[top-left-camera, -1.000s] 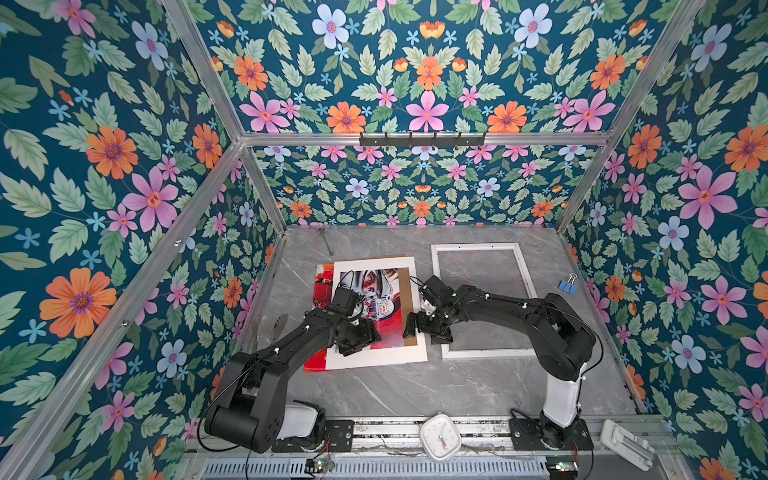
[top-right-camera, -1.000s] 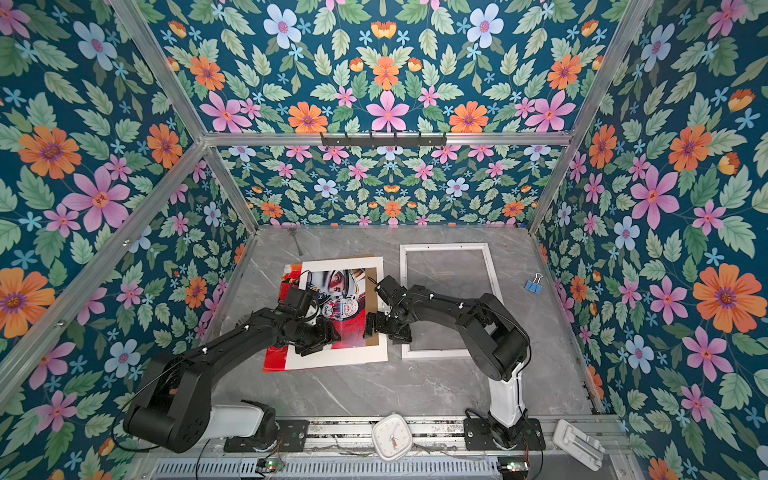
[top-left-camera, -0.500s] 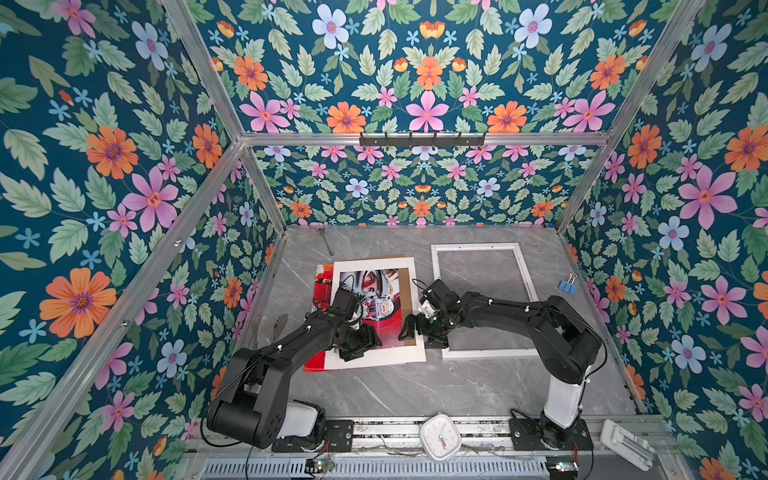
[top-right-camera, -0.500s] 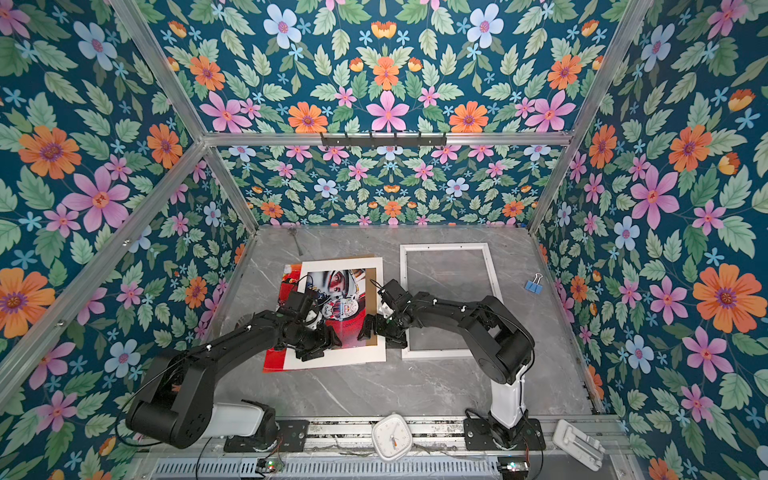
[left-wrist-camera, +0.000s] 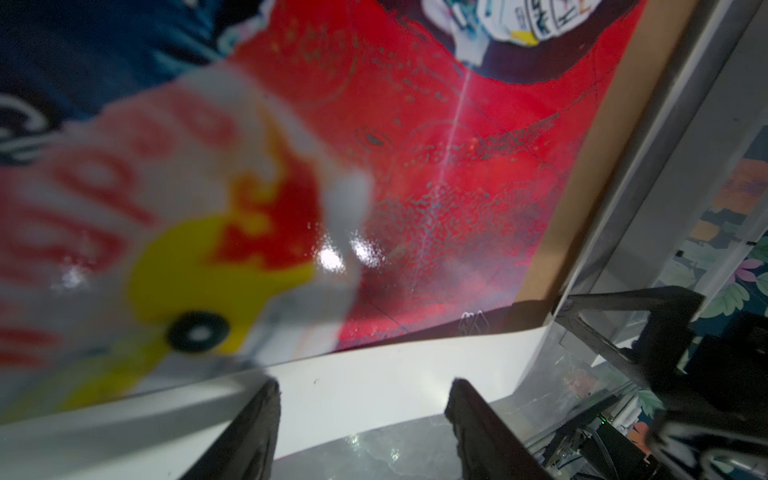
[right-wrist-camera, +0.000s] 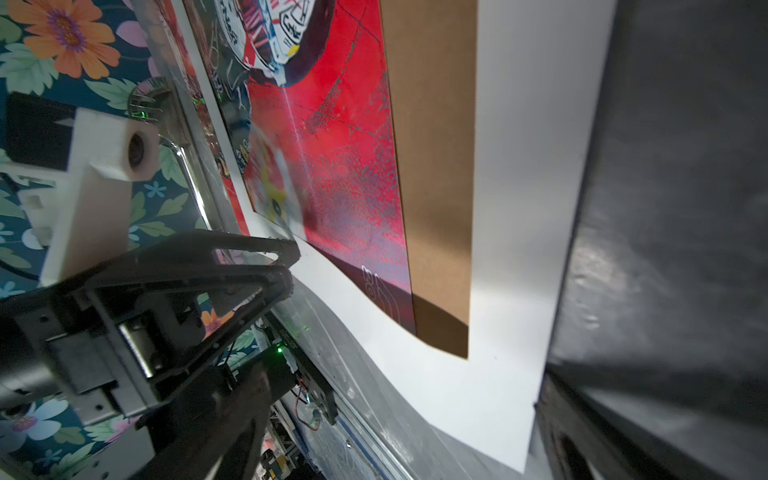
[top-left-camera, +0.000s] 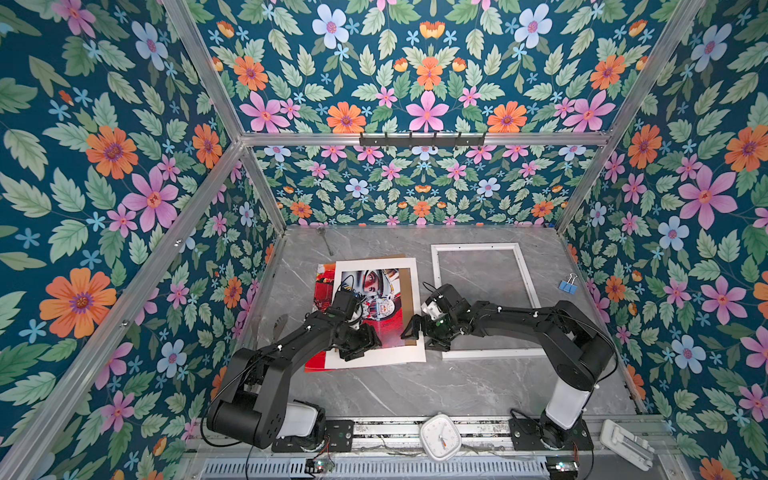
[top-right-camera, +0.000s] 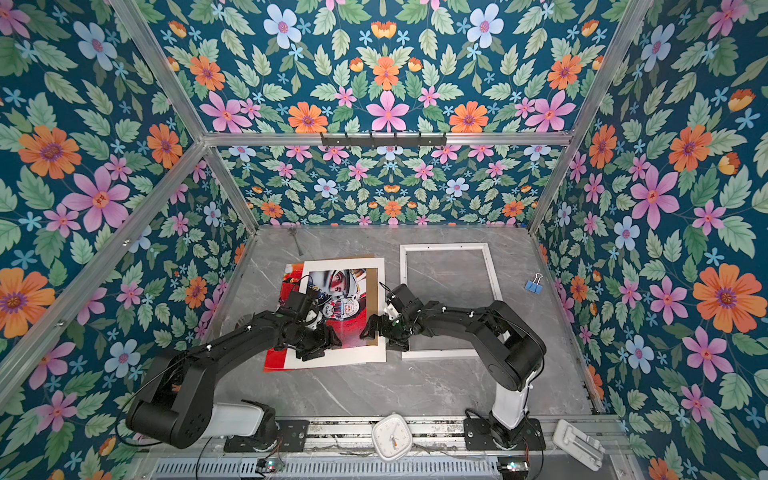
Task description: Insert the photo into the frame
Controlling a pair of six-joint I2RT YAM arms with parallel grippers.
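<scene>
My left gripper (left-wrist-camera: 361, 399) sat at the base-side edge of the mat (top-left-camera: 376, 264), jaws apart, nothing clamped that I could see. The mat edge bowed up right there, throwing a shadow on the print below. I couldn't tell whether a finger was under it. The right gripper (top-left-camera: 419, 334) was wide open and empty, just beside the mat's corner on the frame side.

The photo (top-left-camera: 388, 328) lay face up directly below the left gripper, sandwiched between the board (top-left-camera: 409, 291) underneath and the mat on top. It showed through the mat window, and a red strip stuck out past the mat on the side of the left gripper away from the right one. The frame (top-left-camera: 473, 247) lay flat on the bench (top-left-camera: 415, 390) beyond the right gripper, under that arm, empty, just beside the stack.

My read: the photo was reachable at the red strip with the mat still on. The print looked thin and glossy, so probably light, floppy, slick on the pads and easy to crease or scuff. I'd pinch the exposed red strip close to a corner, with a shallow bite and a light squeeze. Then I'd take a second hold with the other gripper before lifting, so it doesn't sag or fold. Dragging it risked sliding the whole stack.
</scene>
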